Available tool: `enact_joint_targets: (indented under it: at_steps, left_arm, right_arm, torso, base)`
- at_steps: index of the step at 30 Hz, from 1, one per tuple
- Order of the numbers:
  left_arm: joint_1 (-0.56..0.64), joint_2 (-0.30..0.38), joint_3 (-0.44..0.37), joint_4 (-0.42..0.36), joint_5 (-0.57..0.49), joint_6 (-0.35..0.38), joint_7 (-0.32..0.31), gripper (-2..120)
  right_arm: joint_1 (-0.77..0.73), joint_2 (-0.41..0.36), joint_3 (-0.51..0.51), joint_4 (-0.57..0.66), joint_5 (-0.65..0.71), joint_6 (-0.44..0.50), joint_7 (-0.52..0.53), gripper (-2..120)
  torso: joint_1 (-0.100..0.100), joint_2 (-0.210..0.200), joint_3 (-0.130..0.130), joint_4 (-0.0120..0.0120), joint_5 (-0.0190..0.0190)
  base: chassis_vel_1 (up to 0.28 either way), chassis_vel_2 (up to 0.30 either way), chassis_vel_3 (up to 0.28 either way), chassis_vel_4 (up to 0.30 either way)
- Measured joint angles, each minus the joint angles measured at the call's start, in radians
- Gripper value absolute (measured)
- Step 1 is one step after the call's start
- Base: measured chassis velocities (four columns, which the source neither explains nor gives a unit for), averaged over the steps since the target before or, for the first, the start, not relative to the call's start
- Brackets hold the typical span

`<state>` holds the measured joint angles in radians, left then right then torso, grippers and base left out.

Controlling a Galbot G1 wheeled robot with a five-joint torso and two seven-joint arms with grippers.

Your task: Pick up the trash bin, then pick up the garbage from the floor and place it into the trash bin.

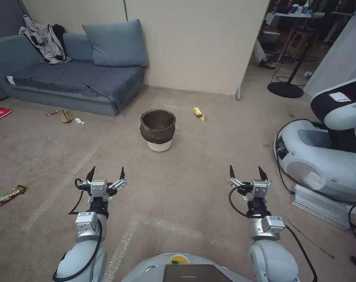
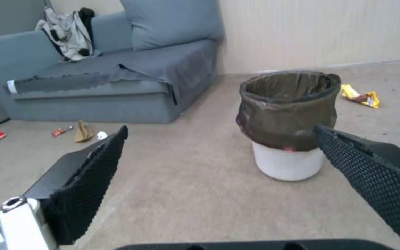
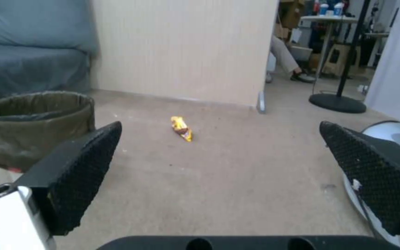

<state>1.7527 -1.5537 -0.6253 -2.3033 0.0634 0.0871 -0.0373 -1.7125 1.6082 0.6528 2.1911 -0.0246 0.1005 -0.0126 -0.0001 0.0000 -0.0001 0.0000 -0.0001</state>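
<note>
The trash bin (image 1: 158, 129), a small white bucket with a dark brown bag over its rim, stands upright on the carpet ahead of me. It also appears in the left wrist view as the trash bin (image 2: 288, 121) and in the right wrist view as the trash bin (image 3: 35, 126). Garbage lies scattered: a yellow snack wrapper (image 1: 199, 113) (image 3: 182, 128) beside the bin, a tan paper bag (image 1: 65, 116), a red wrapper (image 1: 51, 113), a white tissue wad (image 1: 79, 121) and a red carton (image 1: 0, 112) near the sofa. My left gripper (image 1: 106, 172) and right gripper (image 1: 245, 171) hover open, well short of the bin.
A grey sofa (image 1: 68, 74) with a jacket (image 1: 44, 41) sits at the back left. A gold wrapper (image 1: 6, 196) lies far left. A white machine (image 1: 322, 156) with black cables (image 1: 303, 243) stands to the right; a partition wall (image 1: 193, 43) and a floor stand (image 1: 286, 89) are behind.
</note>
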Motion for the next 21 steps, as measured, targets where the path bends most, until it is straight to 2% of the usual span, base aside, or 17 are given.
enact_joint_targets:
  at_steps: [21]
  left_arm:
    - [0.0,0.001,-0.001,0.005,-0.001,-0.007,0.004,100]
  right_arm:
    - [0.0,0.0,-0.001,-0.003,-0.005,0.004,0.004,100]
  torso:
    - [0.0,0.0,0.0,-0.0002,0.0]
  base:
    - [-0.156,0.155,0.157,-0.163]
